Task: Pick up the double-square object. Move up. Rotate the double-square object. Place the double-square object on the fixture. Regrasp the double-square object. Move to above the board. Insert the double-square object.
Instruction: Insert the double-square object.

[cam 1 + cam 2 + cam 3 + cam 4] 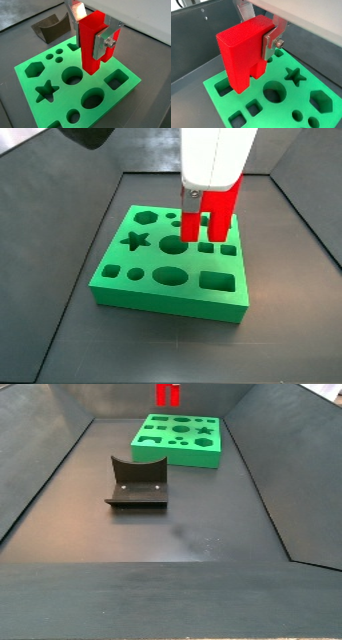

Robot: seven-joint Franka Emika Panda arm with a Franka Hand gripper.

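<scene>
The red double-square object (90, 56) (238, 57) hangs upright, long side vertical, with my gripper (90, 37) (258, 35) shut on its upper part. Silver finger plates (105, 44) press it from both sides. In a side view its two lower legs (191, 226) show against the green board (167, 298), near the large round hole and the small square cut-outs, but hang well above the board. The board (33, 75) (301, 92) (181, 452) lies flat below. The dark fixture (138, 484) (50, 27) stands apart from the board, with nothing on it.
The board has star (135, 240), hexagon (34, 68), oval (170, 277), round and square cut-outs. Dark sloping walls (47, 474) enclose the grey floor (174, 574) on all sides. The white arm body (214, 153) rises above the gripper.
</scene>
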